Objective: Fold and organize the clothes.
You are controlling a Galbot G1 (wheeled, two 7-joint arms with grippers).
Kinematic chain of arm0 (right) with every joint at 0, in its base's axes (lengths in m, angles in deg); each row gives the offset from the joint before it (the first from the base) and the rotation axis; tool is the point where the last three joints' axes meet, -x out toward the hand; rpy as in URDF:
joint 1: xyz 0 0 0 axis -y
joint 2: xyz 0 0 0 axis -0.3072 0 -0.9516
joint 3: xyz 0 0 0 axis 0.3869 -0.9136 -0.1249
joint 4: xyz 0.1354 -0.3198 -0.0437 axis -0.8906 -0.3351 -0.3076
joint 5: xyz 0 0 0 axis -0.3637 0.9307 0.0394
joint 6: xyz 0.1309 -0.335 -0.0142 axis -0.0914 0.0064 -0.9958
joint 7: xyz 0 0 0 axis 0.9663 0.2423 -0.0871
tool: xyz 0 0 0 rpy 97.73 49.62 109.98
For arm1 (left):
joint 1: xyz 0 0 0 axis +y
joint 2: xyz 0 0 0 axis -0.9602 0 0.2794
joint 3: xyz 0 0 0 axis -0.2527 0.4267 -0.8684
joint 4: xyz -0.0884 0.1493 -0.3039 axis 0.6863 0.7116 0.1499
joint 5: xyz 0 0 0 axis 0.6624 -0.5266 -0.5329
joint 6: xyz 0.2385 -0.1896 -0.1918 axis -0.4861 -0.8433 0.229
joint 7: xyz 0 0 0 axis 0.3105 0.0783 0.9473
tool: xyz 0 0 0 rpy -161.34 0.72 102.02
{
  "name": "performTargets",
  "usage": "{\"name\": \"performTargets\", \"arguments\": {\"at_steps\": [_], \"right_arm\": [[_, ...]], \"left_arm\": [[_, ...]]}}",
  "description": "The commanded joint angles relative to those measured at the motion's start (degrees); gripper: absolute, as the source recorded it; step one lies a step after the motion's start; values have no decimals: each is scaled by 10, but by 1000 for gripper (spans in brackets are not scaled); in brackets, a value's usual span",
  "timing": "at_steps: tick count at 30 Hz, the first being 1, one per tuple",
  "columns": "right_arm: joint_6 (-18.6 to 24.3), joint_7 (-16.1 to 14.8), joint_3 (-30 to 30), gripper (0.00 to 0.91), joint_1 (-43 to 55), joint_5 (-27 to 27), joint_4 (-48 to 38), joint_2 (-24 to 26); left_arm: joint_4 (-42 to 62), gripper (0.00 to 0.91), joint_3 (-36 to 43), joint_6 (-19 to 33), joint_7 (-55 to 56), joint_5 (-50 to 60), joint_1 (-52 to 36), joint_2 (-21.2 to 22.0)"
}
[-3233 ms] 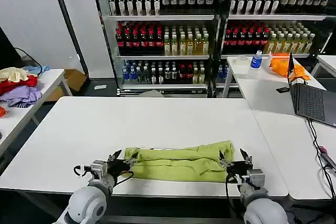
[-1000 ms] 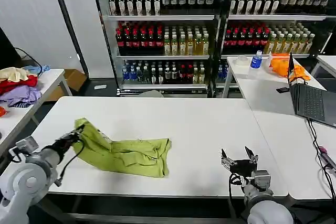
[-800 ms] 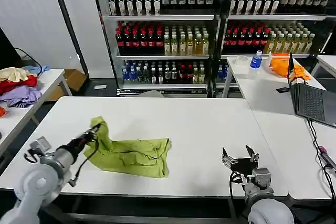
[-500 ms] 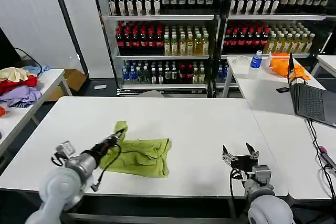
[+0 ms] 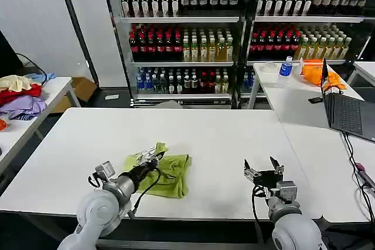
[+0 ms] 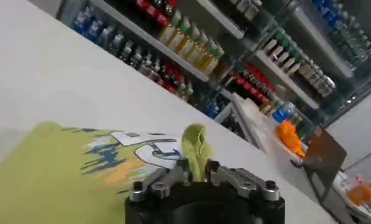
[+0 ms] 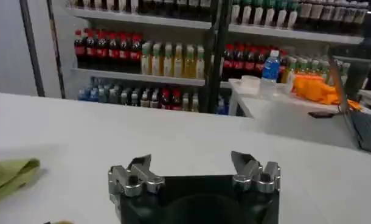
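My left gripper [image 5: 153, 158] pinches a T-shirt [image 5: 170, 174] fold, printed face up; right gripper [image 5: 262, 173], jaws apart, sits well right of it.

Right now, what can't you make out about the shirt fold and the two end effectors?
- T-shirt layers: head view, the left end effector covers the near-left edge, so the fold count is unclear.
- Printed graphic: left wrist view, its lower part is hidden behind the end effector body.
- Shirt in the right wrist view: cut off by the frame edge.
- Right end effector: open, apart from the shirt.
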Motion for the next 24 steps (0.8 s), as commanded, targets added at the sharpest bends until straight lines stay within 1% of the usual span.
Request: {"name": "performTargets", "arguments": {"at_steps": [1, 4, 7, 13, 17, 20, 24], "right_arm": [[1, 1, -12, 907, 12, 2, -3, 3], [0, 1, -12, 907, 12, 2, -1, 3], [1, 1, -10, 907, 9, 2, 1, 3], [1, 1, -9, 907, 9, 2, 2, 2], [3, 2, -9, 907, 9, 5, -1, 0], [3, 2, -12, 907, 10, 6, -2, -1], [3, 2, -14, 907, 12, 7, -4, -1]], "left_arm": [[2, 907, 36, 19, -5, 17, -4, 25], [-7, 907, 24, 16, -6, 19, 5, 19], [-11, 907, 0, 15, -8, 33, 17, 0], [26, 907, -74, 13, -11, 71, 32, -66], [58, 907, -108, -1, -25, 81, 37, -90], [77, 907, -118, -16, -38, 87, 39, -98], [102, 907, -121, -16, -51, 90, 41, -98]]}}
